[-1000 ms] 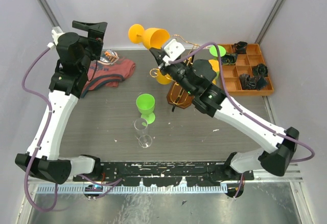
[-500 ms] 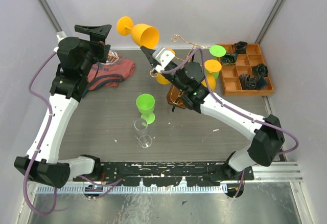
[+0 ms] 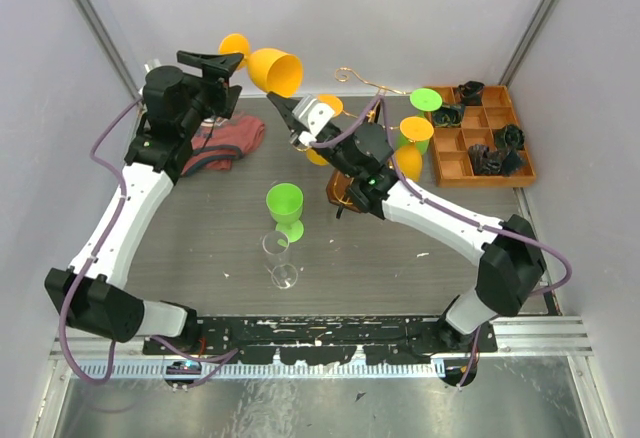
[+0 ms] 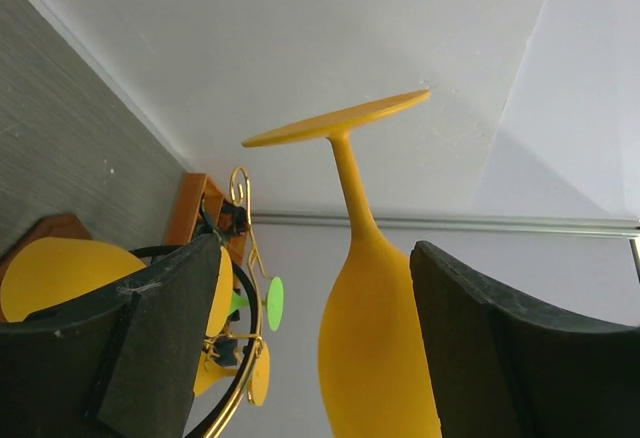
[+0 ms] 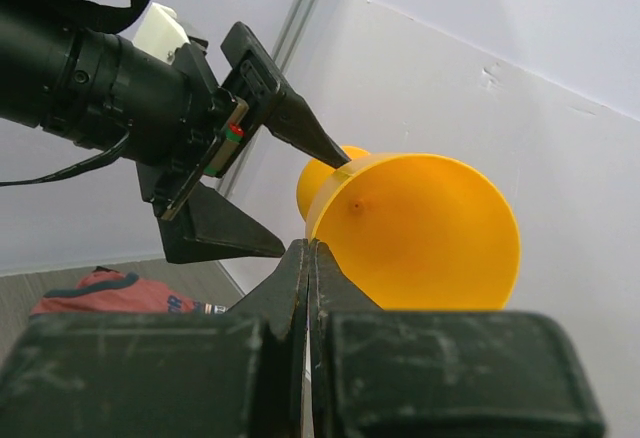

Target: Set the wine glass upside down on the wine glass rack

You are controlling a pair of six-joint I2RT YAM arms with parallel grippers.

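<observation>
The right gripper (image 5: 308,248) is pinching the rim of the orange wine glass (image 3: 275,71), with its two fingers closed tight on the thin wall at the mouth. The glass is hanging in the air above the far edge of the worktop (image 3: 200,228). It is tipped almost onto its side, with its mouth facing right and near and its round foot pointing far left.

The left gripper (image 4: 316,250) is reaching in from the left with its jaws standing wide, holding nothing. One of its fingers (image 4: 160,338) is sitting on each side of the glass, where the bowl narrows into the stem. A clear gap is showing on one side. On the other side the finger is lying just beside the bowl — whether it is touching, I cannot tell.

The wine glass rack (image 3: 342,196) is standing on the worktop to the right of the held glass, partly hidden behind the right arm, and the glass is not touching it. Its gold wire arms are carrying other glasses upside down — a green-footed glass (image 3: 425,98) and an orange-footed glass (image 3: 417,128) are hanging on its right side.

A green glass (image 3: 285,201) is standing in the middle of the worktop, with a clear glass (image 3: 281,258) just on its near side. A red cloth (image 3: 225,143) is lying at the far left beneath the left arm. An orange compartment tray (image 3: 452,166) is sitting at the far right, holding several dark objects.
</observation>
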